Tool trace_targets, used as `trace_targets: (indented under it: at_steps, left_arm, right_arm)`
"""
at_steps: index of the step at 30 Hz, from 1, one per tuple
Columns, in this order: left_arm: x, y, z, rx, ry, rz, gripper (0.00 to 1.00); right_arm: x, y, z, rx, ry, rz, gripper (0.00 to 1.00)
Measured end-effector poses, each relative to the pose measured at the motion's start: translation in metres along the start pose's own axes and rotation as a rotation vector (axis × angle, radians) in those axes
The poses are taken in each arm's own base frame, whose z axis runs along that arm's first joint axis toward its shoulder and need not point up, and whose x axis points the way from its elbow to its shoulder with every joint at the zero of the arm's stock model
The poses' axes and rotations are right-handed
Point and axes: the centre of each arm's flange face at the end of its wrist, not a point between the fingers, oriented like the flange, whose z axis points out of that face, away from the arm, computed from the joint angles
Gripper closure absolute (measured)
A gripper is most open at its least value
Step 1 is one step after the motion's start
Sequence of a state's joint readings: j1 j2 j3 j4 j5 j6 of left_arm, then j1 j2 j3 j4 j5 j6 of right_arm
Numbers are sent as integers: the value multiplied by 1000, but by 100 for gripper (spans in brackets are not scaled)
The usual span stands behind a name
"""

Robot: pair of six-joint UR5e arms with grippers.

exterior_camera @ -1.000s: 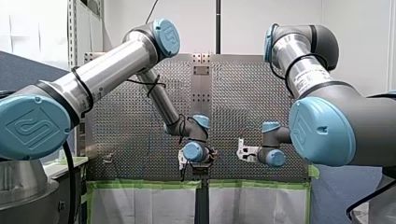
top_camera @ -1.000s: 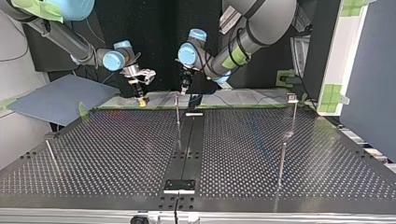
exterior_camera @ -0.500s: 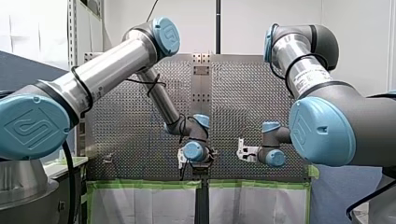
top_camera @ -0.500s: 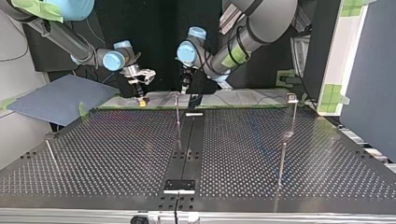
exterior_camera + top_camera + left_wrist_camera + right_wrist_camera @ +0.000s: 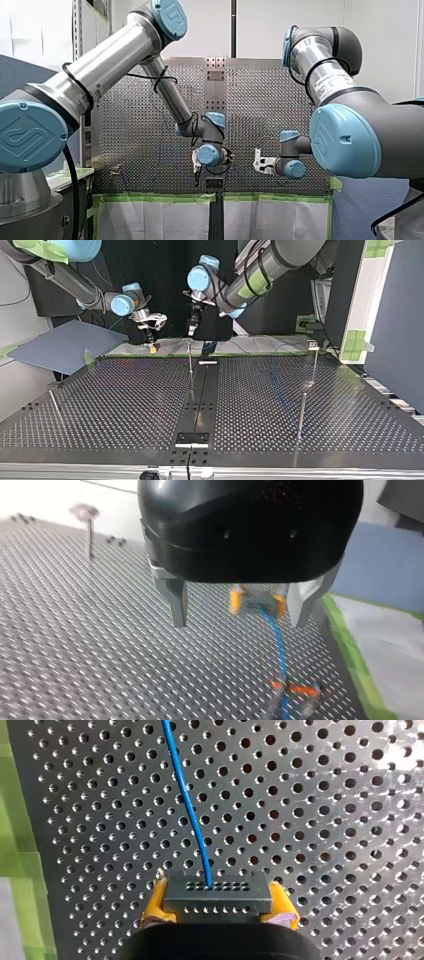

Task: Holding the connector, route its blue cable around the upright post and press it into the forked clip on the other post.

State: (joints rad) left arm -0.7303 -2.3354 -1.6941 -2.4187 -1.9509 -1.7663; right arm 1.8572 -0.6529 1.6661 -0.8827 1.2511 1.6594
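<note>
Over the perforated table's [image 5: 125,405] far edge, in the top view's upper middle, my left gripper [image 5: 239,624] hangs with jaws spread apart, while left of it my right gripper [image 5: 218,904] clamps the dark connector [image 5: 217,892], its blue cable [image 5: 187,805] trailing ahead across the holes.

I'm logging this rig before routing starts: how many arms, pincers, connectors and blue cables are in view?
Arms: 2 (my left arm, my right arm)
Pincers: 2 (left pincer, right pincer)
Connector: 1
Blue cable: 1
Total: 6
</note>
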Motion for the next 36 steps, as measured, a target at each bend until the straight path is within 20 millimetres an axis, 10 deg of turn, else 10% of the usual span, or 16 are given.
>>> trace_targets:
  at_steps: [36]
  left_arm:
    - [-72, 23, -113, -42, -109, -140, 0]
  right_arm:
    - [8, 25, 0, -147, 37, 49, 100]
